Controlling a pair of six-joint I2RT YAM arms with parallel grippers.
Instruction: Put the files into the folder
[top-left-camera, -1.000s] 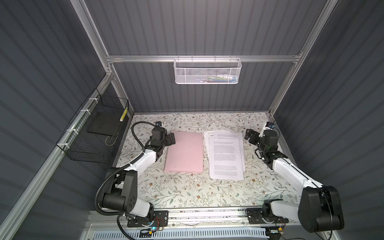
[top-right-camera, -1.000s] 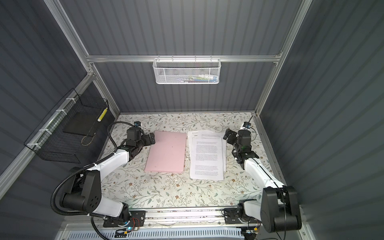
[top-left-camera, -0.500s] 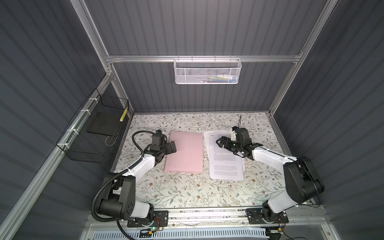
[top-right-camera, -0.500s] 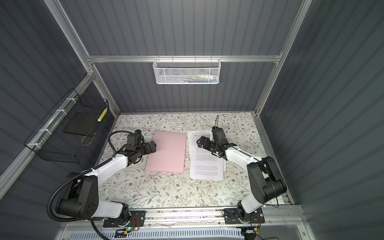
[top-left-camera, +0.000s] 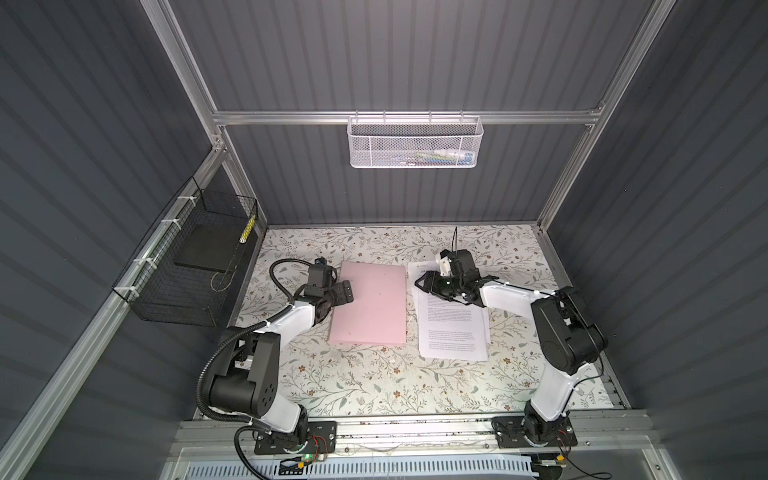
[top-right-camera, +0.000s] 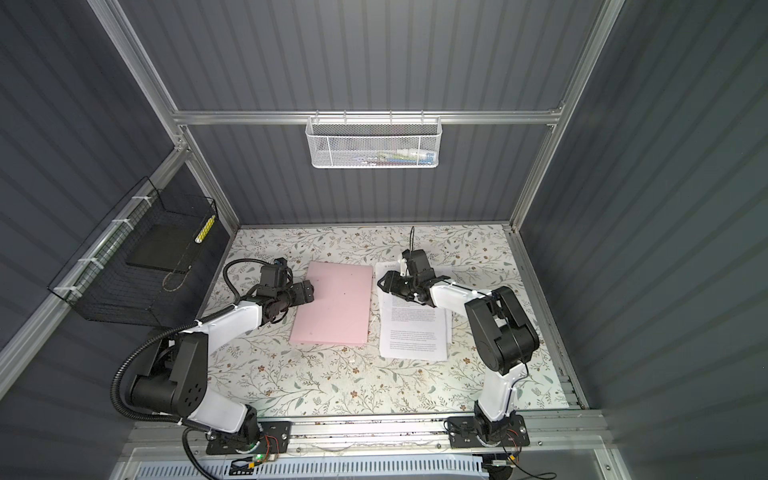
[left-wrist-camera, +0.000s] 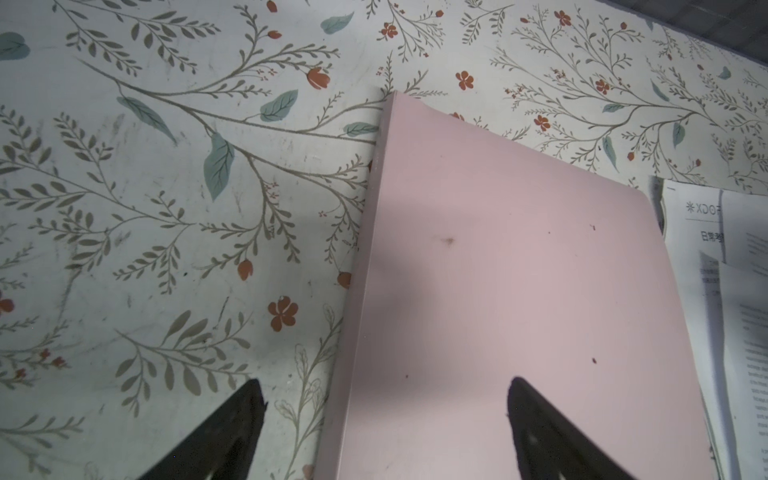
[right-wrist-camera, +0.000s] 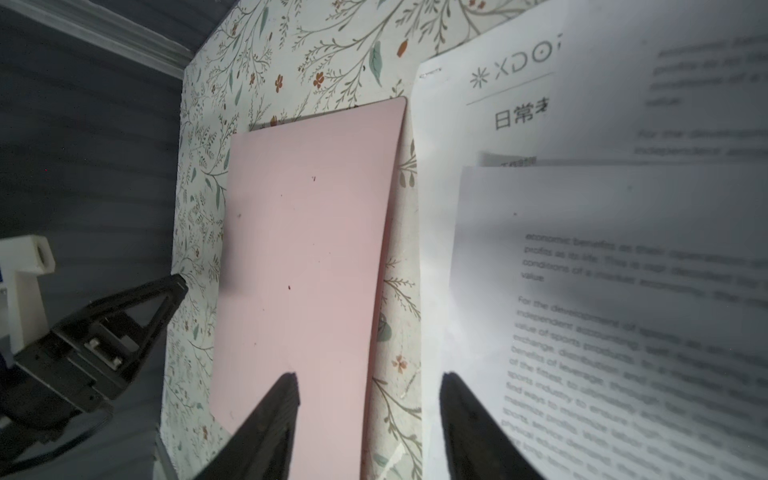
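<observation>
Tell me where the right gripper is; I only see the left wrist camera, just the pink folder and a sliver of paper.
Observer: The right gripper hangs open above the far left corner of the files, gripping nothing.
Operator: How do the sheets lie?
Observer: Loosely overlapped on the table, right of the folder, with a strip of table between.
Operator: Anything off to the side?
Observer: A black wire basket hangs on the left wall with a dark slab in it.
</observation>
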